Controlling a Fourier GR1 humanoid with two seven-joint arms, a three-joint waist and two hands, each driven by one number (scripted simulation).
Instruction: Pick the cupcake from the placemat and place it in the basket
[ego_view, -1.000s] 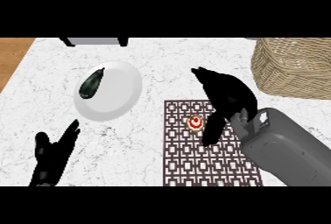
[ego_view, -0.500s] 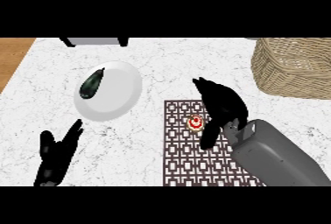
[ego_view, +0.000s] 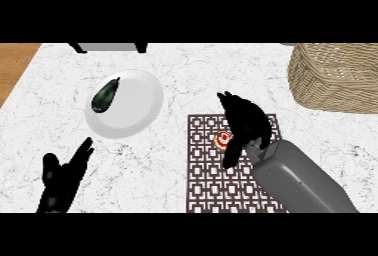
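A small cupcake with a red top sits on the dark patterned placemat near its upper middle. My right hand hovers just to the right of it, fingers relaxed and spread, the thumb hanging down just right of the cupcake; it holds nothing. The woven basket stands at the upper right, well away from the hand. My left hand rests open at the lower left, fingers up.
A white plate with a dark green vegetable on it lies left of the placemat. A grey object sits at the counter's far edge. The counter's wooden left border shows at the upper left.
My right hand has slid left and slightly down, closer to the cupcake but still just right of it. The left hand has not moved.
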